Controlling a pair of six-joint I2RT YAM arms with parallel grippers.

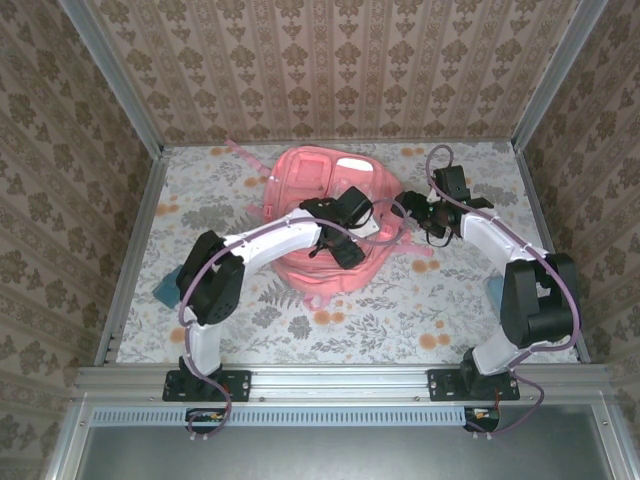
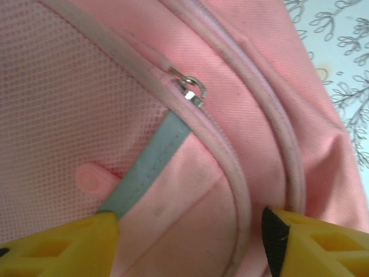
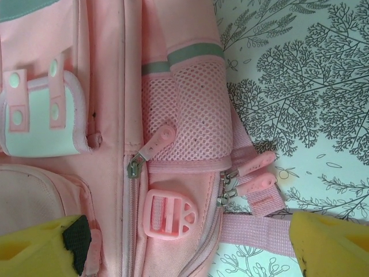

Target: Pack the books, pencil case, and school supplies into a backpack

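Backpack (image 2: 248,115) fabric lies right beneath my left gripper (image 2: 190,234), jaws parted, holding nothing. Just ahead sits the metal zipper slider (image 2: 194,92); I should pinch its ring squarely and pull along the seam. Beyond, my right gripper (image 3: 184,236) hovers wide over the mesh pocket (image 3: 190,121), ready to brace the bag on the table (image 1: 400,310).

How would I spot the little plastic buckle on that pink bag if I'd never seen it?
Start at the big pink backpack in the middle of the flowery table. In the right wrist view, find its mesh pocket; the buckle lies just below. Unlike the slim zipper tabs nearby, it is broad, rounded and slotted.
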